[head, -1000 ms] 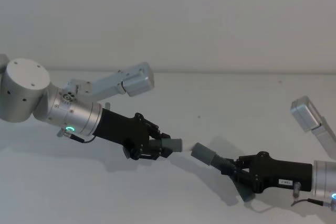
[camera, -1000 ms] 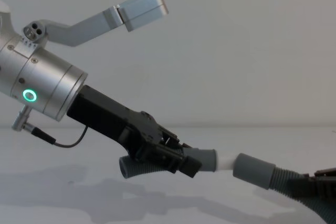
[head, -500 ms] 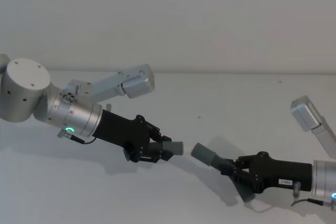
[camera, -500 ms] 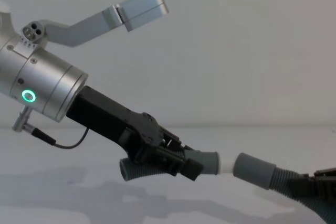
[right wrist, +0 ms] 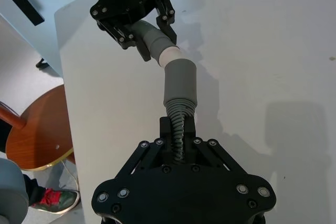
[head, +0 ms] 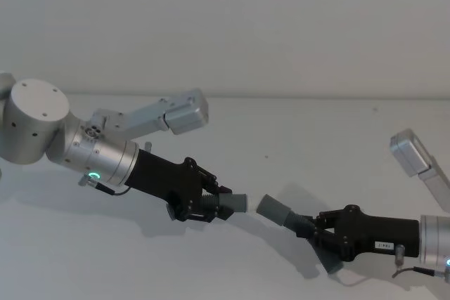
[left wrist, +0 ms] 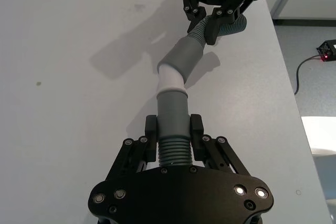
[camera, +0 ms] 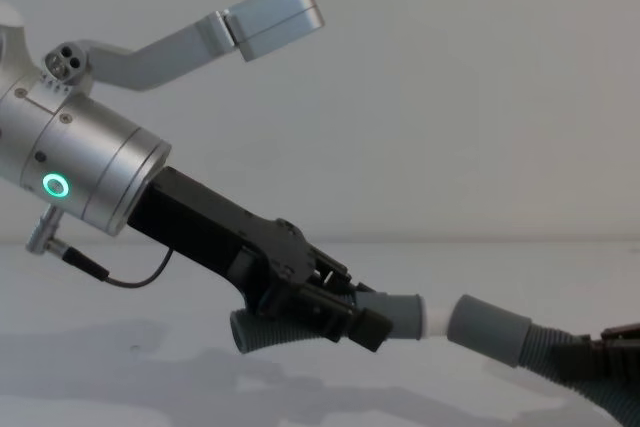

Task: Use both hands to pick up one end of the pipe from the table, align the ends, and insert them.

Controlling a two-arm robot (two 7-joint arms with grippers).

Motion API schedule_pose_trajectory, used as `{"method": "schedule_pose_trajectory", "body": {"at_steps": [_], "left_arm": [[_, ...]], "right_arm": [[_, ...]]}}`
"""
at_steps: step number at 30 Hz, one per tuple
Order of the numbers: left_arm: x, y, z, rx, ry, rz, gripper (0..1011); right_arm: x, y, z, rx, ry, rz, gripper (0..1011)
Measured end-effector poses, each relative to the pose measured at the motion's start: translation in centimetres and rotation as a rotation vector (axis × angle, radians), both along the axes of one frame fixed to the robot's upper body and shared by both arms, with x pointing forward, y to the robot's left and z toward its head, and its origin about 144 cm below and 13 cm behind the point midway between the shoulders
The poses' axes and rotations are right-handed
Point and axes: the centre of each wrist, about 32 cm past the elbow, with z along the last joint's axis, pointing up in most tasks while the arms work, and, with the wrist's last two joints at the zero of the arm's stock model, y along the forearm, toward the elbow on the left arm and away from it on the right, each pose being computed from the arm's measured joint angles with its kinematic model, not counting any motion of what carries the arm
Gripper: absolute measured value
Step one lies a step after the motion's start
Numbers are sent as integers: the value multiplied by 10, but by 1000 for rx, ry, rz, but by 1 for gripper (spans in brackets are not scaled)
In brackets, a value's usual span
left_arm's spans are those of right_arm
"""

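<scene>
Pipe ends apart; pincers gripping.

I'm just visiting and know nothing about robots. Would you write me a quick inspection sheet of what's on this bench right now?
Surface: white table, small dark speck.
Job's things: short hose, its white tip at the mouth of the longer hose's cuff; not pushed home.
Clutter: nothing seen.
Grippers: left gripper shut on short hose; right gripper shut on longer hose.
Cables: thin black lead at left wrist.
Surroundings: plain wall; wooden stool; a shoe.
</scene>
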Motion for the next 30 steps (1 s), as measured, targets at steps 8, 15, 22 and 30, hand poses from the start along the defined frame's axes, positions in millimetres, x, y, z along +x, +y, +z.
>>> {"method": "schedule_pose_trajectory", "body": {"at_steps": [8, 15, 22, 30], "left_arm": [[0, -1, 0, 0, 4, -5, 351], [0, -1, -1, 0, 6, -8, 352], [0, -1, -1, 0, 7, -10, 351], [0, -1, -1, 0, 7, -11, 351]], "right_arm": [[0, -1, 0, 2, 4, 13, 114], [0, -1, 1, 3, 6, 20, 115], [0, -1, 0, 4, 7, 25, 115], [0, -1, 1, 4, 7, 27, 115]]}}
